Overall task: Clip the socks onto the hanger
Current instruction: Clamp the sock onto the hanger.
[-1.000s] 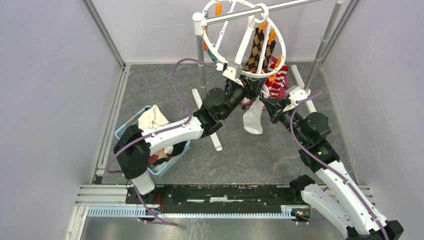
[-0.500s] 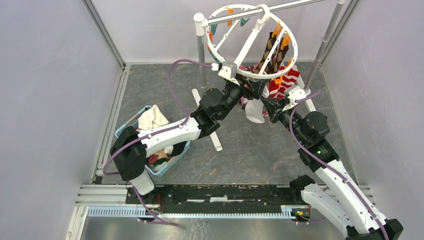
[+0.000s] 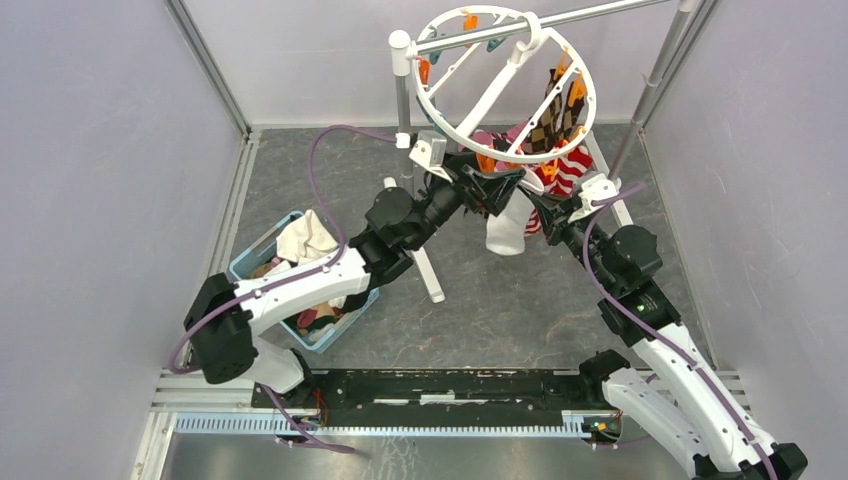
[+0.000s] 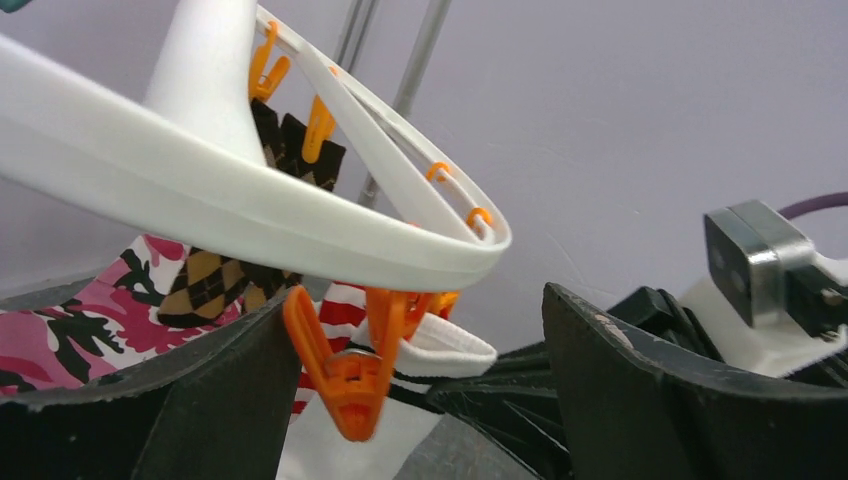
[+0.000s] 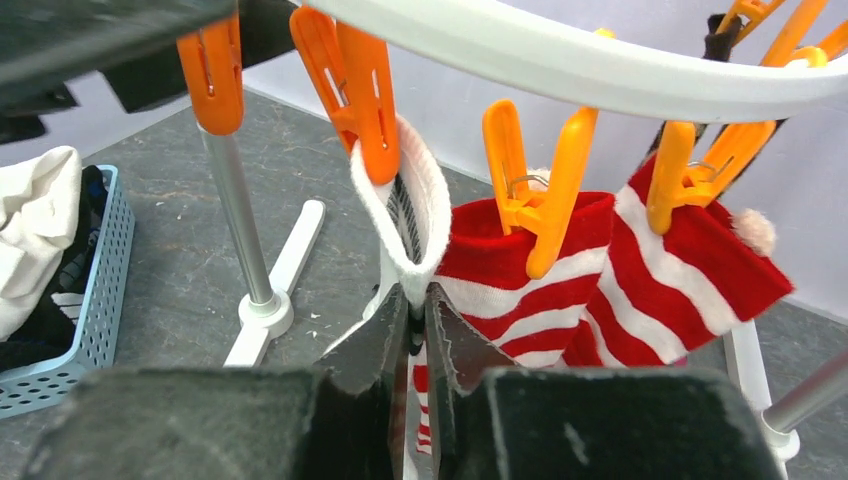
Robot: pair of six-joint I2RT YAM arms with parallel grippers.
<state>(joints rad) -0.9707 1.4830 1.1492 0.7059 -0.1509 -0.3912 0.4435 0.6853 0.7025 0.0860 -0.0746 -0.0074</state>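
The hanger (image 3: 505, 85) hangs tilted from the silver rail. Argyle socks (image 3: 560, 105) and red-and-white striped socks (image 3: 565, 170) are clipped to its rim. A white sock (image 3: 507, 232) with dark cuff stripes dangles below, held at the cuff (image 5: 415, 215) by an orange clothespin (image 5: 365, 100). My left gripper (image 4: 415, 300) stands open around that clothespin (image 4: 350, 370), its fingers apart from it. My right gripper (image 5: 418, 310) is shut on the lower edge of the white sock's cuff. In the top view the left gripper (image 3: 490, 190) and right gripper (image 3: 535, 205) meet under the ring.
A blue basket (image 3: 250, 262) at the left holds a white cloth (image 3: 305, 237) and more socks. A pink camouflage cloth (image 4: 60, 330) hangs behind the argyle socks. The rail's pole (image 3: 404, 110) and its white foot (image 3: 425, 265) stand beside my left arm.
My left gripper has opened off the orange clothespin, which now grips the white sock's cuff. The hanger is still tilted. My left arm has shifted to the left.
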